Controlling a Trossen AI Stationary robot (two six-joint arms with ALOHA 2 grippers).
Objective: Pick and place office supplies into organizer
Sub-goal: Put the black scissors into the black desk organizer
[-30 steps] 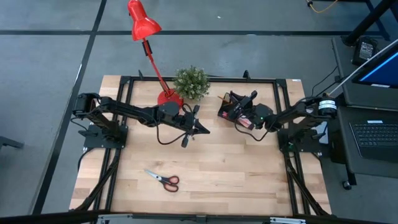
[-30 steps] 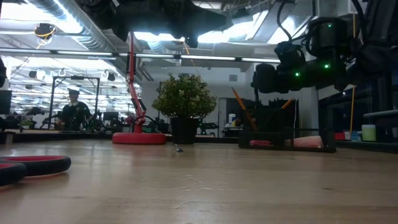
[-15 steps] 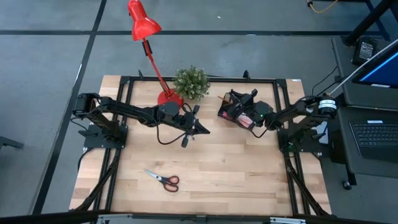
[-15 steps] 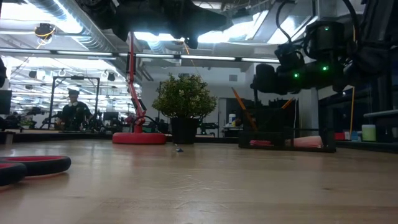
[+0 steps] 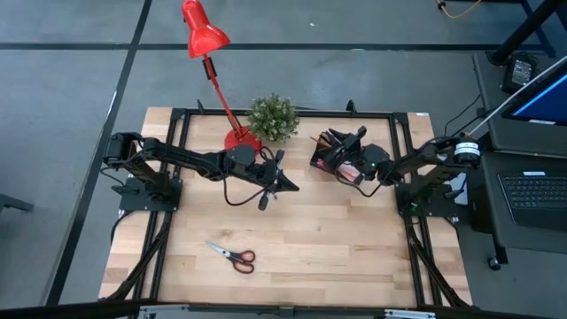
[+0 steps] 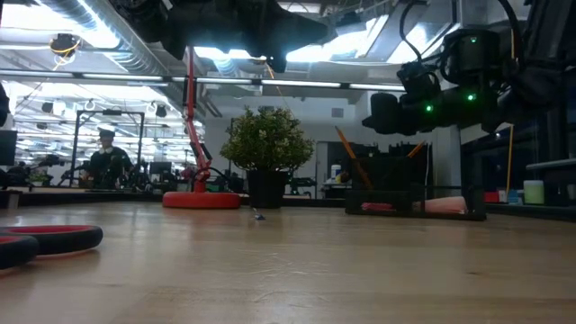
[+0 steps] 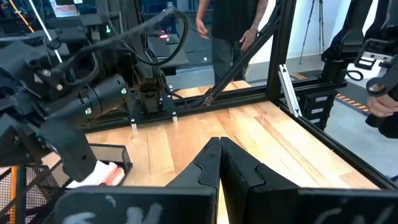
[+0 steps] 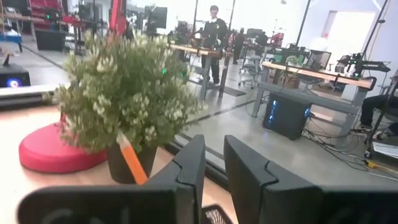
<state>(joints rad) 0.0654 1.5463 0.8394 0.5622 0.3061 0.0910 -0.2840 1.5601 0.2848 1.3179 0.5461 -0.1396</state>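
The black mesh organizer [image 5: 339, 161] stands near the table's far right, with orange pencils [image 6: 347, 151] upright in it and a pink pad [image 7: 102, 175] inside. My right gripper [image 5: 330, 140] hovers above the organizer's far side, fingers a little apart with nothing between them [image 8: 214, 160]; an orange pencil [image 8: 132, 160] stands just ahead of it. My left gripper [image 5: 289, 185] hangs shut over the table's middle, touching nothing [image 7: 219, 149]. The red-handled scissors [image 5: 234, 256] lie flat on the near left of the table, far from both grippers.
The red desk lamp's base [image 5: 240, 139] and the green potted plant [image 5: 272, 118] stand at the far edge, left of the organizer. A black frame [image 5: 390, 120] rims the table. Bare wood [image 5: 354, 239] spreads across the near right. People stand in the room beyond [image 7: 230, 25].
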